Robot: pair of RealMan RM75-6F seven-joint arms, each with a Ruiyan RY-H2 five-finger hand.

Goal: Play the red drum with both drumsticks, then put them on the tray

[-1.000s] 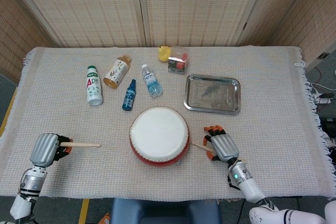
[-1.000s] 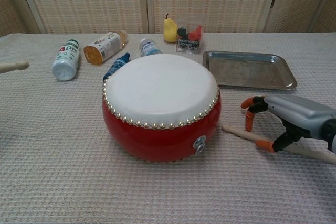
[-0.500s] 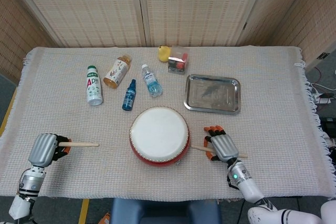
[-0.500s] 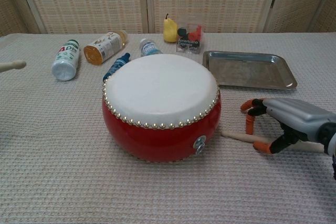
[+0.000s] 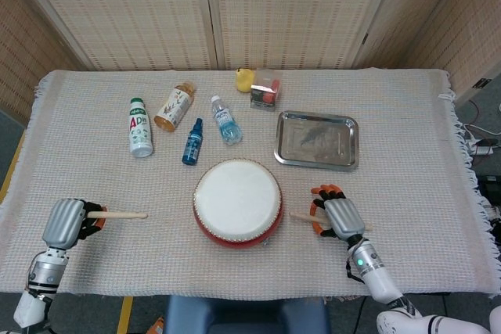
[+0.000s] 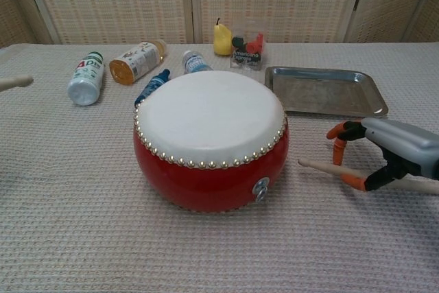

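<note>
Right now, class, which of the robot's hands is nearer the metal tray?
The right hand. It is just in front of the tray, on the drum's right. The left hand is far off at the table's front left corner.

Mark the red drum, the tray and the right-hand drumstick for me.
red drum (image 5: 237, 195): head view, middle of the white skin.
tray (image 5: 316, 122): head view, bare metal floor near its back rim.
right drumstick (image 6: 321, 167): chest view, exposed shaft near its tip.

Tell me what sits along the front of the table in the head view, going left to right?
Left hand → its drumstick → red drum → second drumstick → right hand.
</note>
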